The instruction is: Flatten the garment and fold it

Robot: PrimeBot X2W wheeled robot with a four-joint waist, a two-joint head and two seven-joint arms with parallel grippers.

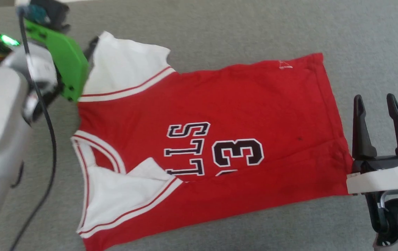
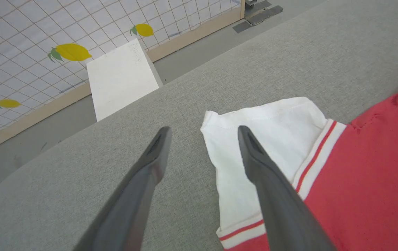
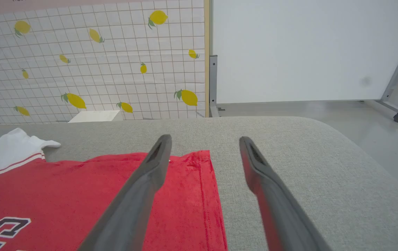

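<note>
Red cloth with white sleeves, the shirt (image 1: 254,104) lies front up on the grey pad (image 1: 220,28), its long axis running across my head view: neck (image 1: 84,153) to my left, hem (image 1: 328,104) to my right. The black 3 (image 1: 238,152) and the letters lie on their sides, tops toward the neck. The far sleeve (image 2: 272,122) is spread flat on the pad at the far left. The near sleeve (image 1: 125,195) is folded in over the front, and the near edge of the body is turned over with it, covering the lowest letters. My left arm reaches along the left side, its pale forearm low in the head view and its green wrist piece (image 1: 66,59) at the far sleeve. My left gripper (image 2: 202,131) is spread wide and holds nothing: one finger (image 2: 261,164) hangs over the sleeve's white cloth, the other over bare pad just beside the sleeve's edge. Whether either tip touches down, I cannot tell. My right gripper (image 1: 374,99) stands just beside the hem's near corner, fingers pointing away from me, likewise parted and empty. In the right wrist view one finger crosses above the red hem and the other is over bare pad.
</note>
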